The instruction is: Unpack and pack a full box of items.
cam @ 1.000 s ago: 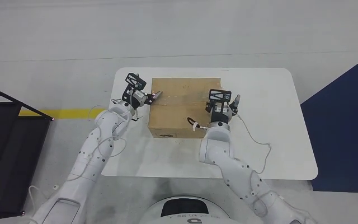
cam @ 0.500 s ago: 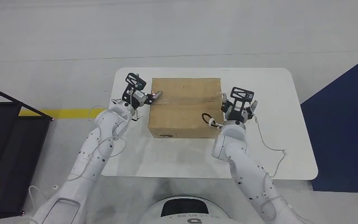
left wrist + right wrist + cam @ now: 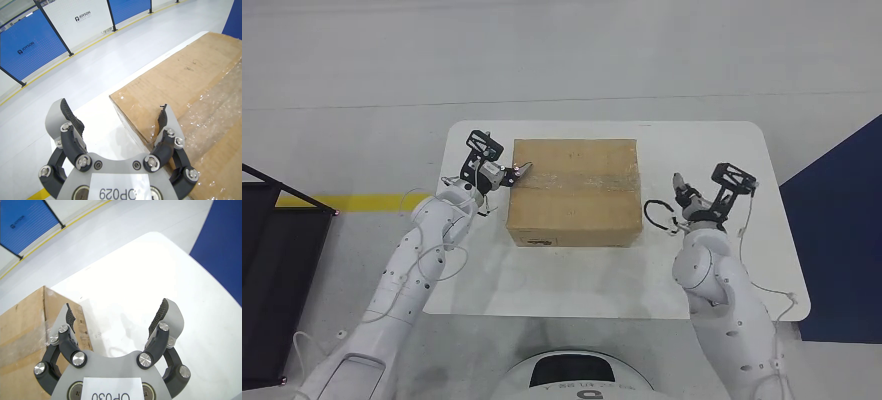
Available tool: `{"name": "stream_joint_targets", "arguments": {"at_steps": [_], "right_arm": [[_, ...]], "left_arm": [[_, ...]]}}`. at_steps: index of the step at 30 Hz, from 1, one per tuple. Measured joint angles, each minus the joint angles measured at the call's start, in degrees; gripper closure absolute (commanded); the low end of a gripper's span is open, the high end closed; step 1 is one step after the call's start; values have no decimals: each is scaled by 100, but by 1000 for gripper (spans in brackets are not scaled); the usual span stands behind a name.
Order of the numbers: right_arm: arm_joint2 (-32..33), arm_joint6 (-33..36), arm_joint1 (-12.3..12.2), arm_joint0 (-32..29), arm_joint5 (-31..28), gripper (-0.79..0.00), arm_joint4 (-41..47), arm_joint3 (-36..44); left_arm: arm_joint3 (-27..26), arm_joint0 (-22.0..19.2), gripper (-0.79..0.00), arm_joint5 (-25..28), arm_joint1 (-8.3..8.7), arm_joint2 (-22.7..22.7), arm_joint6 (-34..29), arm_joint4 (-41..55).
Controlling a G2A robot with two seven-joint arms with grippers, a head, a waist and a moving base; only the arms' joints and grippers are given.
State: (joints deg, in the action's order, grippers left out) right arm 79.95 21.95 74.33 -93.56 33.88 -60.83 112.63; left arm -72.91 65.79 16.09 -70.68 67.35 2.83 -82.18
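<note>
A closed cardboard box [image 3: 572, 190] sealed with clear tape along its top seam stands in the middle of the white table [image 3: 712, 150]. My left gripper [image 3: 510, 172] is open at the box's left end, one finger [image 3: 163, 118] over the taped top edge [image 3: 198, 106] and the other finger [image 3: 66, 111] off the box above the table. My right gripper [image 3: 704, 196] is open above bare table to the right of the box, apart from it; the right wrist view has the box's right end [image 3: 20, 321] beside one finger [image 3: 69, 315].
The white table [image 3: 143, 275] has free room to the right of the box and along its front. A black frame [image 3: 272, 240] stands on the floor to the left. A blue panel [image 3: 842, 230] stands close to the table's right edge.
My right gripper has moved off the box's top to the right and now hangs over bare table. The left arm and the box have kept still.
</note>
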Motion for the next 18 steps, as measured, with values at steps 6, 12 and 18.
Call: {"name": "stream_joint_targets", "arguments": {"at_steps": [6, 12, 18], "right_arm": [[23, 72, -8, -13, -457, -785, 129, 26], [21, 43, -3, -25, -336, -785, 166, 64], [330, -671, -23, -414, -2607, -785, 1887, 634]], "left_arm": [[0, 0, -785, 0, 0, 0, 0, 0], [0, 0, -785, 0, 0, 0, 0, 0], [0, 0, -785, 0, 0, 0, 0, 0]]}}
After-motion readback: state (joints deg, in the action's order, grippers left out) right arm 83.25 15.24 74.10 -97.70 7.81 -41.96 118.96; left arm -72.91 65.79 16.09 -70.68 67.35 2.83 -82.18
